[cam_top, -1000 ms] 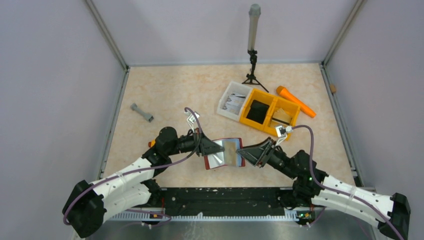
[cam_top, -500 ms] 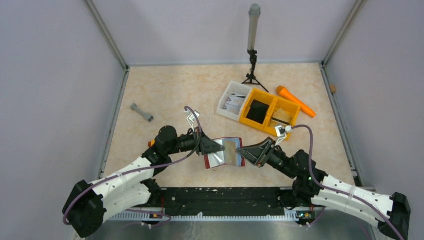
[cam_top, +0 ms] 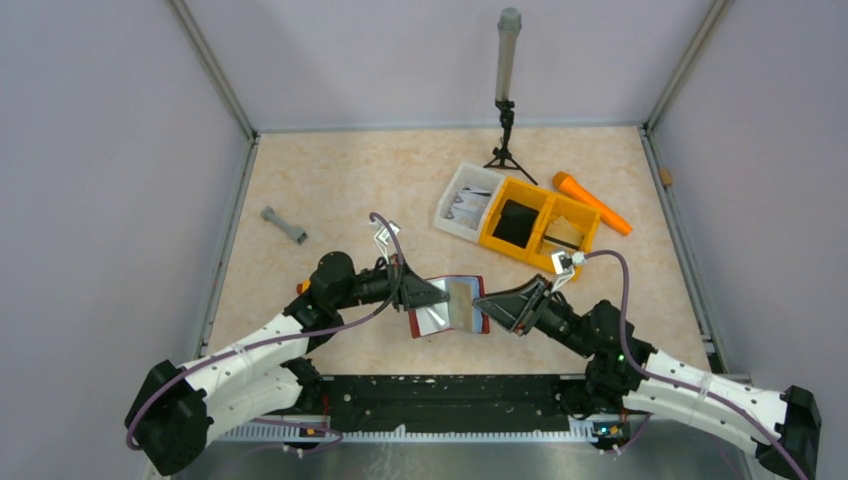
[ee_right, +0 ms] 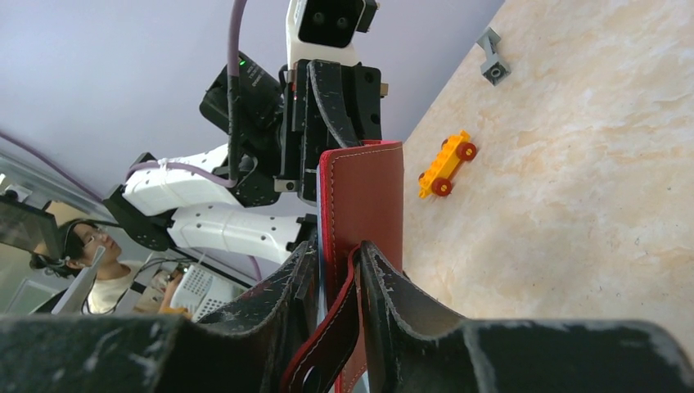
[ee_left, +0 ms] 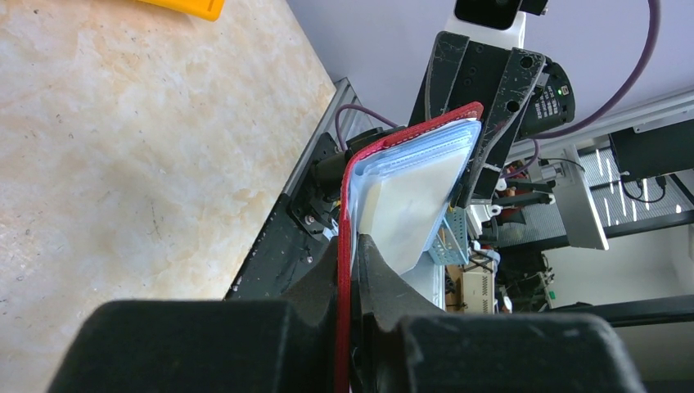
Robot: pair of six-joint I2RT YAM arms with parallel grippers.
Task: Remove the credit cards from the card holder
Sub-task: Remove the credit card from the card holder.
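Card holder [cam_top: 449, 306] hangs open above the desk [cam_top: 330, 180] between both arms — left fingers [ee_left: 380, 278] pinched tight on one red edge, right fingers [ee_right: 393, 286] narrowed on the other flap — pale cards [ee_left: 409, 196] showing inside its clear sleeves.

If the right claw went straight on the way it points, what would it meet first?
The card holder: the right claw is closed over one edge of it. Just beyond, on roughly the same line, the left claw grips the opposite edge.
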